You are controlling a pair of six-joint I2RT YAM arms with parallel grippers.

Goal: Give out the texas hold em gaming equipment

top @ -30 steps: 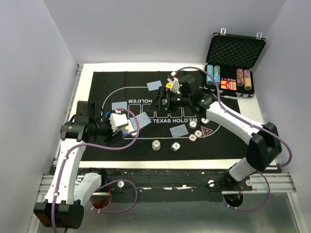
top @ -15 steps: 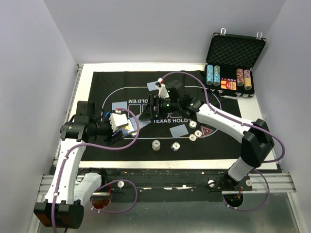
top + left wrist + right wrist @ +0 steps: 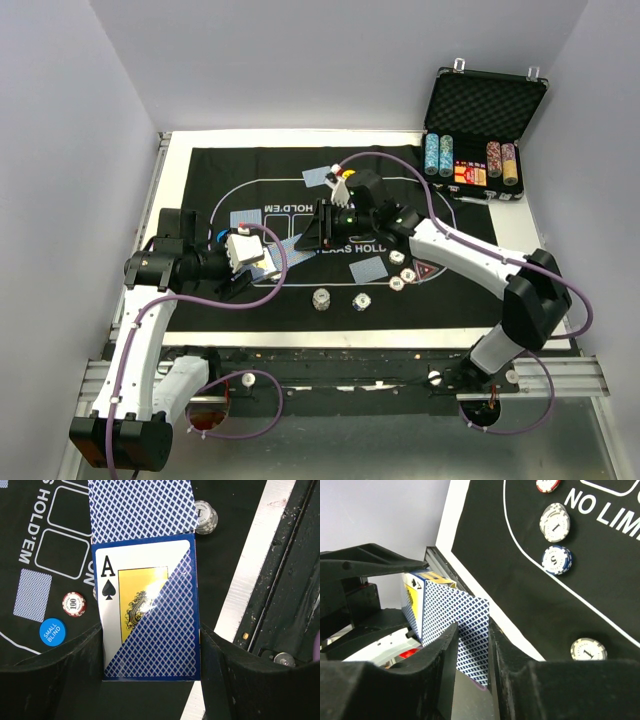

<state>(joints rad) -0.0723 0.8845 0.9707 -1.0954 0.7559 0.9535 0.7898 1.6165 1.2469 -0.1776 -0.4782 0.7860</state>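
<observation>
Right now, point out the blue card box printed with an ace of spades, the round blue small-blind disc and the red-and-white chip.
blue card box (image 3: 147, 614): left wrist view, middle of its printed face.
round blue small-blind disc (image 3: 52, 631): left wrist view, centre of top.
red-and-white chip (image 3: 74, 603): left wrist view, centre label.

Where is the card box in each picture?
Top view: box left of middle.
Left wrist: box fills the middle, ace showing.
Right wrist: box at left, behind a blue card.
Shared landmark: the black mat with white print.
</observation>
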